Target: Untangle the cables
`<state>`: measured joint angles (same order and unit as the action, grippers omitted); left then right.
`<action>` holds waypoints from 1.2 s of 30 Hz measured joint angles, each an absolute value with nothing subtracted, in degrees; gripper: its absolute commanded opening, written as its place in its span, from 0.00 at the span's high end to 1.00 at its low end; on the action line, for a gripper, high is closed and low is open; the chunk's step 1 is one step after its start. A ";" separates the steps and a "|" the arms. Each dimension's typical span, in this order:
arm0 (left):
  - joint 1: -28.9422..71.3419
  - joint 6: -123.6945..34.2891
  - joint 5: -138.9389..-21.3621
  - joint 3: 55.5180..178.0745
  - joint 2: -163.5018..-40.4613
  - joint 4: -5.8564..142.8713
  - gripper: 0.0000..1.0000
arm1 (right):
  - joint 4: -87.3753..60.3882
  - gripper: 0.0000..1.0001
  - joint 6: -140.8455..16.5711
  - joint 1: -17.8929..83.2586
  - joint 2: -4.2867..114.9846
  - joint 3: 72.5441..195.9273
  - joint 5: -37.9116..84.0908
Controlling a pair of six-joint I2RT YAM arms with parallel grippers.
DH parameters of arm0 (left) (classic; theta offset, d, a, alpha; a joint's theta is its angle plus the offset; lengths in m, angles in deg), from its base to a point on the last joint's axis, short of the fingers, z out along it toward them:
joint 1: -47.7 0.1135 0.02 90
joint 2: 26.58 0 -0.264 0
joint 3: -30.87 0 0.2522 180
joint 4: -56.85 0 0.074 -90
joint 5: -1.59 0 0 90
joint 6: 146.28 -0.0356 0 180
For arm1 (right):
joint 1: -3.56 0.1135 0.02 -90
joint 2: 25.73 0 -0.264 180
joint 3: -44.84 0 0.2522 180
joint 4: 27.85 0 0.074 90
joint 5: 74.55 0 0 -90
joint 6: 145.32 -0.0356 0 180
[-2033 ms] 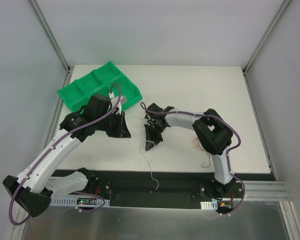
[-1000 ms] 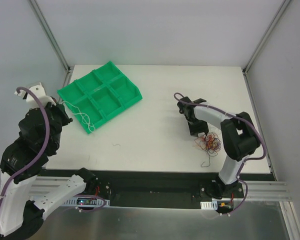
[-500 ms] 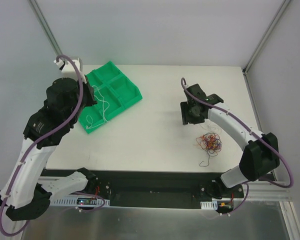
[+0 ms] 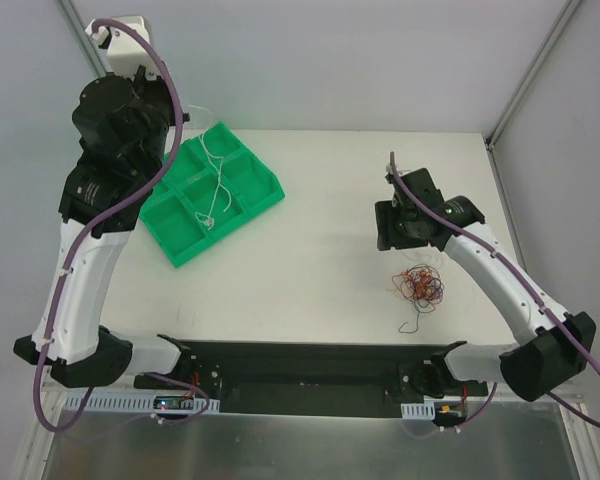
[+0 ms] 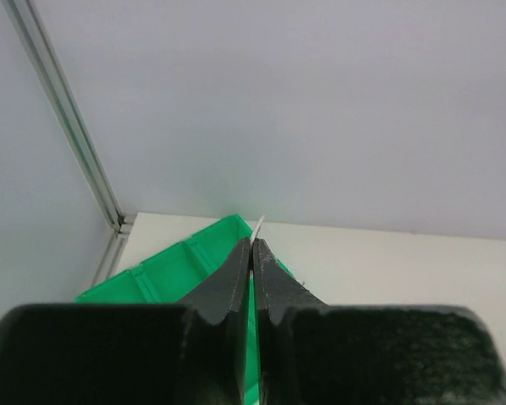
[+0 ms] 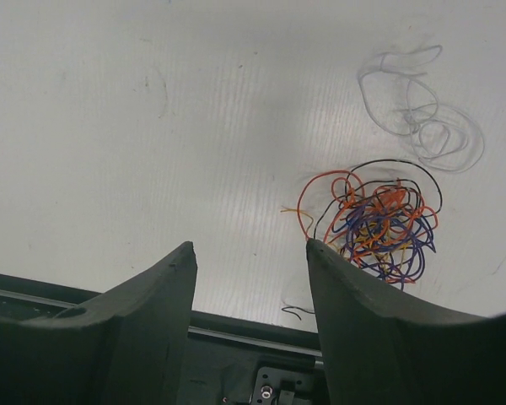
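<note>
Left gripper [image 5: 252,243]: pinched closed on one white wire [image 4: 221,185], which dangles below it over the green tray [image 4: 242,178]. Right gripper [image 6: 250,246]: jaws apart, empty; coloured wire tangle [image 6: 375,224] lies on the table beside one finger.

Table [image 4: 320,265]: white.
Far left corner: green tray [image 4: 242,215], askew to the edges.
Right side, towards near edge: tangle of cables [image 4: 420,285].
Just nearer that edge: single dark wire [image 4: 412,325].

White table [image 4: 330,180], plain pale grey walls [image 4: 320,60], slanting aluminium corner posts [image 4: 533,75], black strip [image 4: 310,362] along near edge
</note>
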<state>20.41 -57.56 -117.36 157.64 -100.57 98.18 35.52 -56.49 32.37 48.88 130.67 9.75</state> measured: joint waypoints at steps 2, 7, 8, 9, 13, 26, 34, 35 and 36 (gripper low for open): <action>21.83 -58.46 -117.06 159.58 -102.60 96.87 1.00 | 35.82 0.42 -55.99 32.00 47.76 130.26 9.75; 24.08 -59.33 -115.63 164.04 -107.52 94.69 1.00 | 36.54 0.41 -55.03 30.41 45.62 128.47 9.95; 24.54 -59.48 -115.42 164.24 -108.07 94.18 1.00 | 36.67 0.41 -54.98 30.12 45.36 128.12 10.00; 24.91 -59.55 -115.24 164.24 -108.38 93.97 1.00 | 36.83 0.41 -54.94 29.84 45.23 127.86 10.15; 28.72 -58.30 -112.71 162.53 -108.81 92.59 1.00 | 36.94 0.41 -54.81 29.01 45.12 127.13 10.43; 38.07 -52.12 -107.77 150.60 -108.86 90.07 1.00 | 37.20 0.41 -54.66 27.74 44.83 127.09 11.18; 42.57 -49.63 -106.54 144.94 -109.69 89.00 1.00 | 37.20 0.41 -54.63 27.63 44.83 127.09 11.46; 42.57 -49.63 -106.80 144.94 -109.84 89.22 1.00 | 37.20 0.41 -54.63 27.63 44.83 127.09 11.46; 42.55 -49.63 -106.98 144.94 -109.88 89.33 1.00 | 37.20 0.41 -54.66 27.63 44.83 127.07 11.46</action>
<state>42.55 -49.63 -106.98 144.94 -109.88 89.33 37.20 -54.66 27.63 44.83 127.07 11.46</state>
